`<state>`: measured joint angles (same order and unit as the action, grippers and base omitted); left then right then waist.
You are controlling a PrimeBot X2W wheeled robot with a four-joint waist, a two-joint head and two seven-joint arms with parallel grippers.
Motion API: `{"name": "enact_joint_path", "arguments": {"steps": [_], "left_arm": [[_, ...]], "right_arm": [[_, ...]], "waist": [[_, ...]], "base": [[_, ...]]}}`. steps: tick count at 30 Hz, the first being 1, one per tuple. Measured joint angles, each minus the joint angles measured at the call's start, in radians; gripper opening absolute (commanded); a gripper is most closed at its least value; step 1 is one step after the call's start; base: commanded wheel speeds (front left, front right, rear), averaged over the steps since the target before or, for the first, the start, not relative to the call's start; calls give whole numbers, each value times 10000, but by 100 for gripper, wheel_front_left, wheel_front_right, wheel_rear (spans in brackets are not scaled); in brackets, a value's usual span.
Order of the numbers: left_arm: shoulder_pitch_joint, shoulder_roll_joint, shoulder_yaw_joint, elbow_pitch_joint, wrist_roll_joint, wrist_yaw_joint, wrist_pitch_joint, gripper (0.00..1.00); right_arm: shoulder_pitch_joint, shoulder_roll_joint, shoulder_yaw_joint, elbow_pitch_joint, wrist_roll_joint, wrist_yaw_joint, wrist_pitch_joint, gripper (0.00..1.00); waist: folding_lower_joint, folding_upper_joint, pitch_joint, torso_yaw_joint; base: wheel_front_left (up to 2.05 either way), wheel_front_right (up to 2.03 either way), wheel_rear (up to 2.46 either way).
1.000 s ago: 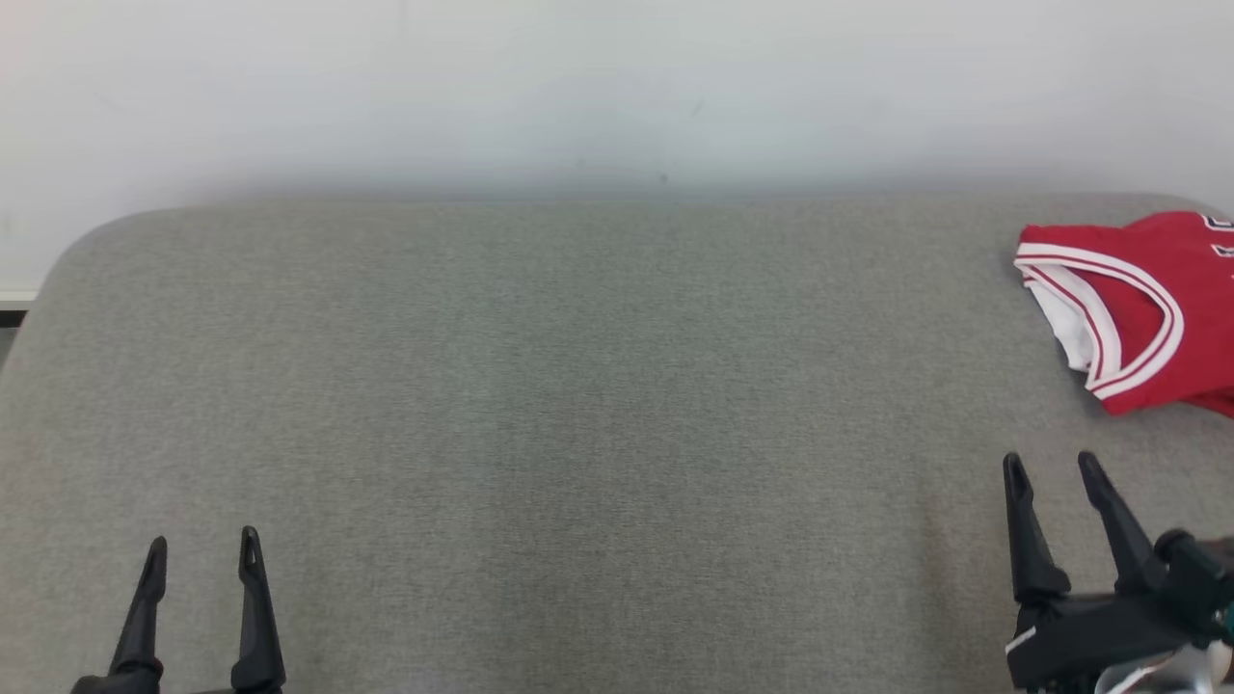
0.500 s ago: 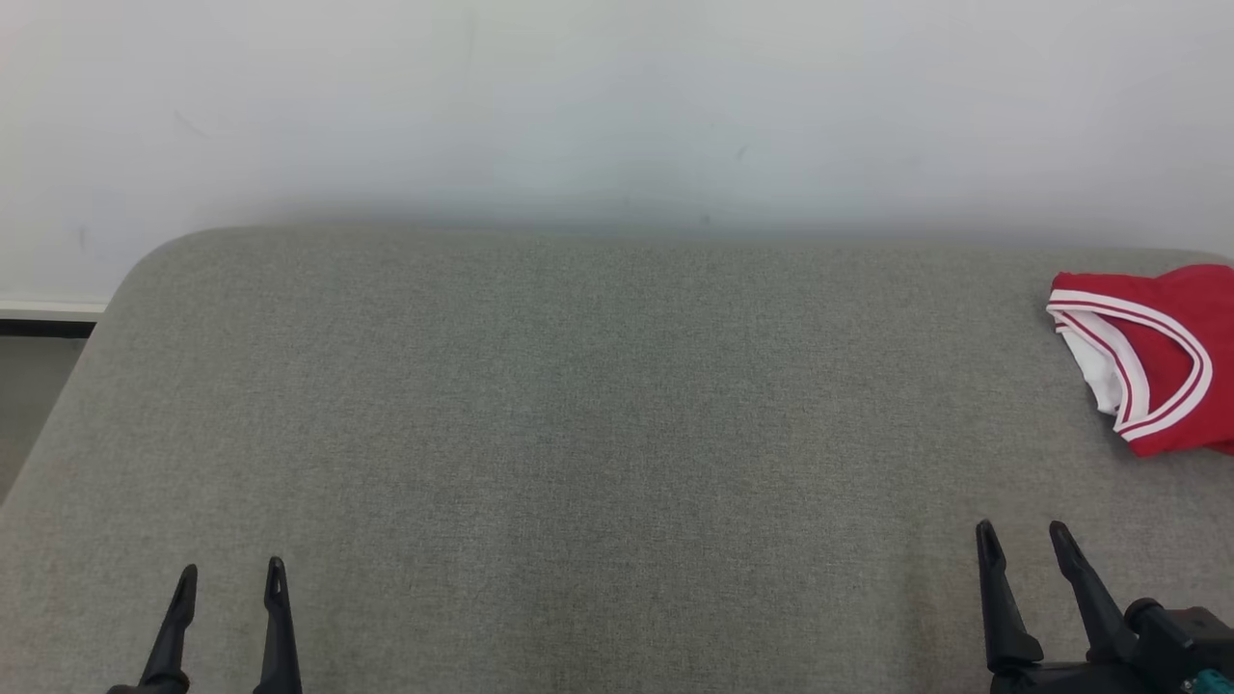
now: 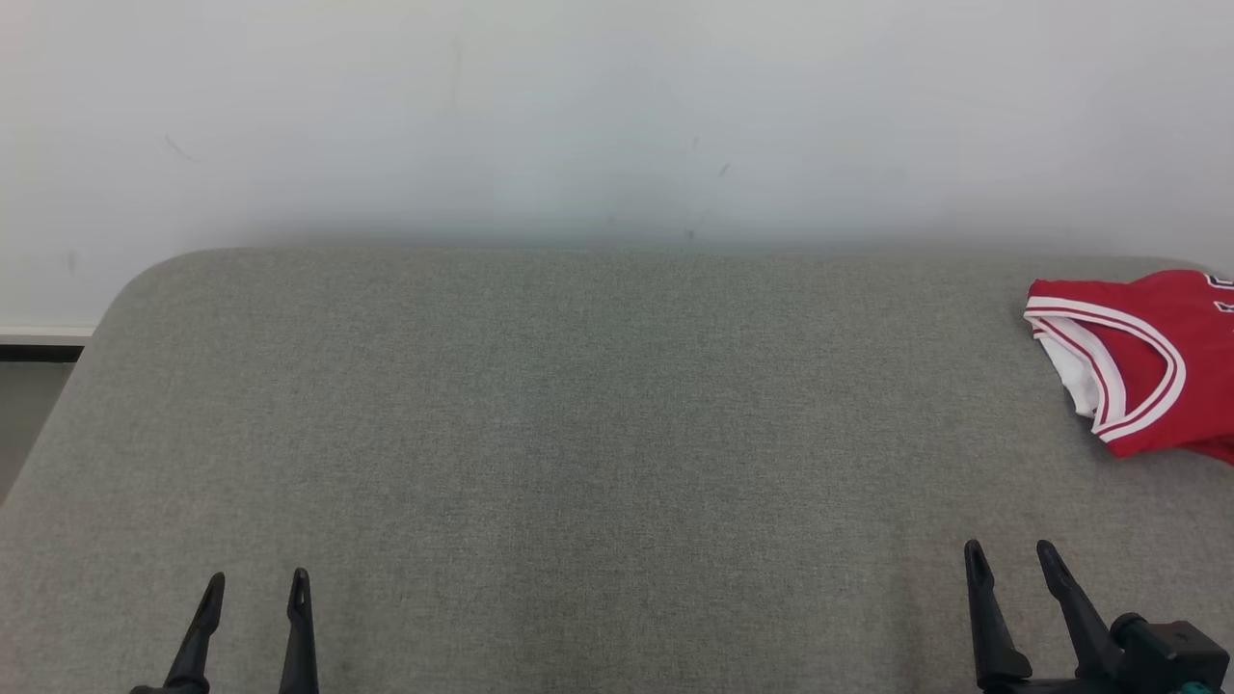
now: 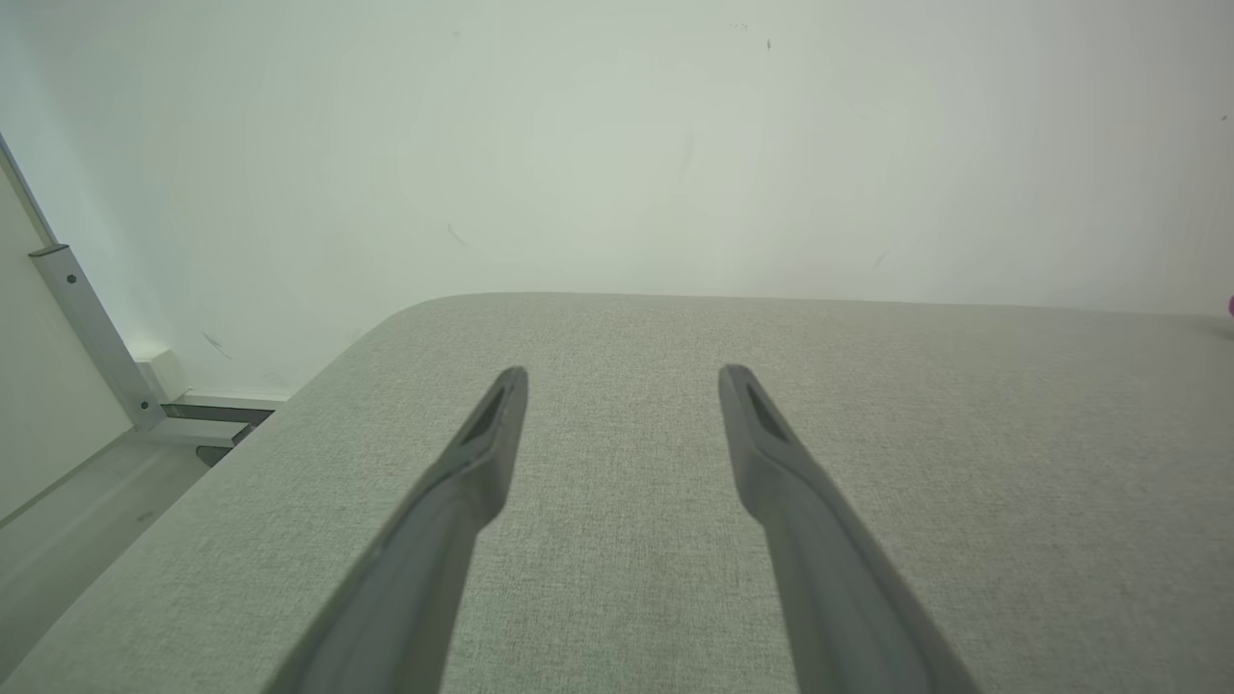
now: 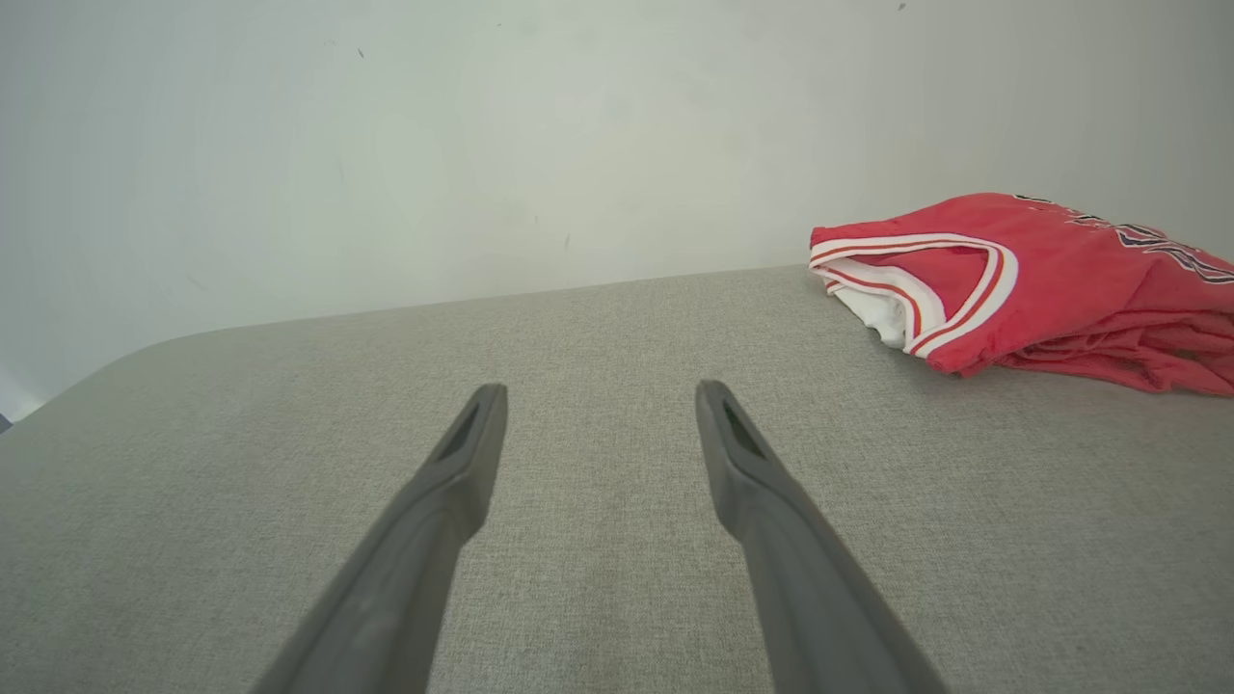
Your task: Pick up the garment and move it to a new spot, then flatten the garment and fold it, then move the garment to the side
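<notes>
We see a pale wall (image 3: 578,116) across the top of the head view, plain apart from a few faint scuffs. Below it, a wide grey fabric-covered surface (image 3: 578,434) with a rounded far-left corner runs from the wall toward us.

The garment (image 3: 1147,357), a red jersey with white-and-red striped trim and a white inner layer, lies bunched into a compact pile at the far right of the surface, near the wall side. The right edge of the head view cuts it off. In the right wrist view it sits ahead and to the right of that arm's fingers, well apart from them, with dark lettering partly showing on its top.

The right gripper (image 3: 1009,547) is at the lower right, its 2 dark fingers spread wide with only grey fabric between them. It is nearer to us than the garment and clear of it. The left gripper (image 3: 258,576) is at the lower left, also spread with nothing between its 2 fingers, well apart from the garment.

Off the surface's left end, we see a strip of floor (image 3: 24,424) under a dark baseboard (image 3: 39,352). In the left wrist view, a slanted metal rail (image 4: 92,337) stands there.
</notes>
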<state>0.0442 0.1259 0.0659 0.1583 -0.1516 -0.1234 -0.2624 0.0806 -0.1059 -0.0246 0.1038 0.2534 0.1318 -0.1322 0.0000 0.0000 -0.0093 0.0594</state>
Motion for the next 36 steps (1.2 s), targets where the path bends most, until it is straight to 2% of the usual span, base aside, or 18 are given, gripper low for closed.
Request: {"name": "enact_joint_path", "arguments": {"steps": [7, 8, 12, 36], "left_arm": [[3, 82, -128, 111, 2, -8, 0, 100], [10, 58, -132, 194, -4, -8, 4, 0], [137, -77, -165, 548, -102, -8, 102, 0], [-152, -261, 6, 654, -4194, -8, 1158, 0]], "right_arm": [[6, 21, 10, 115, 2, 2, -4, 100], [19, 29, 19, 201, 2, 0, 2, 0], [154, 84, 36, 562, 67, 0, 48, 0], [-301, 221, -207, 821, 3908, 0, 723, 0]], "waist": [[0, 0, -51, -93], [0, 0, -51, -94], [0, 0, -50, -101], [0, 0, -18, -192]], "base": [[0, 0, 0], [0, 0, 0], [0, 0, 0], [0, 0, 0]]}}
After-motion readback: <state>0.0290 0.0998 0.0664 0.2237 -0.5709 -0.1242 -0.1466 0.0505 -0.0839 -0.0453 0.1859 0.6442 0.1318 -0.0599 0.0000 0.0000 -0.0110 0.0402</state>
